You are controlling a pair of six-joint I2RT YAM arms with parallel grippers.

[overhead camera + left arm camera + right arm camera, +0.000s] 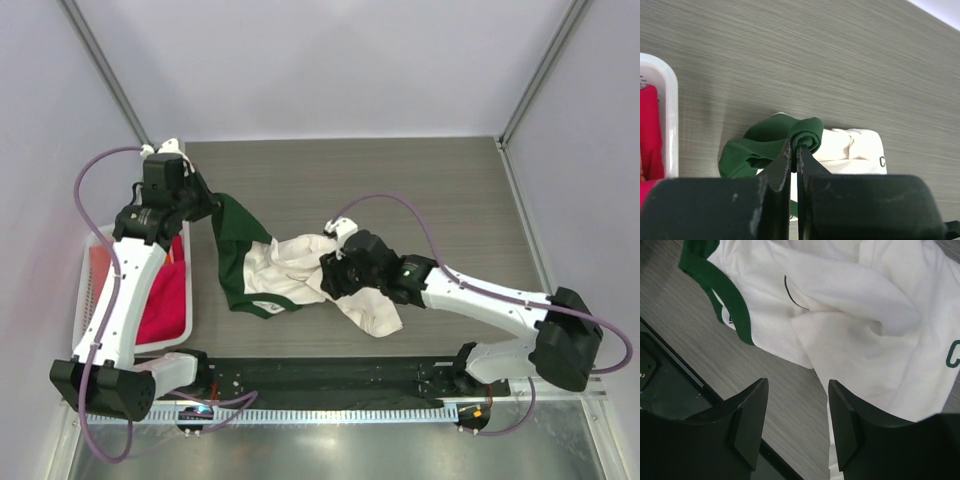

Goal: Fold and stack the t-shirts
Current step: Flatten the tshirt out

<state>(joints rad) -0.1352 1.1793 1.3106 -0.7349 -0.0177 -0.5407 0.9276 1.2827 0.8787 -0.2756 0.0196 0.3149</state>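
Shirt [290,270] lies crumpled on the table [400,180], long axis running 10 o'clock to 4 o'clock. Left gripper [794,150] is clamped on the green sleeve [805,135] at the 10 o'clock end. Right gripper [797,385] hangs over the cream cloth, jaws apart.

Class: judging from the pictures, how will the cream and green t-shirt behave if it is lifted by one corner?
Probably floppy: the cream and green t-shirt lies in soft creases and drapes from the left gripper, so it should sag when lifted. Pushed, it would probably bunch up on the table rather than slide flat.
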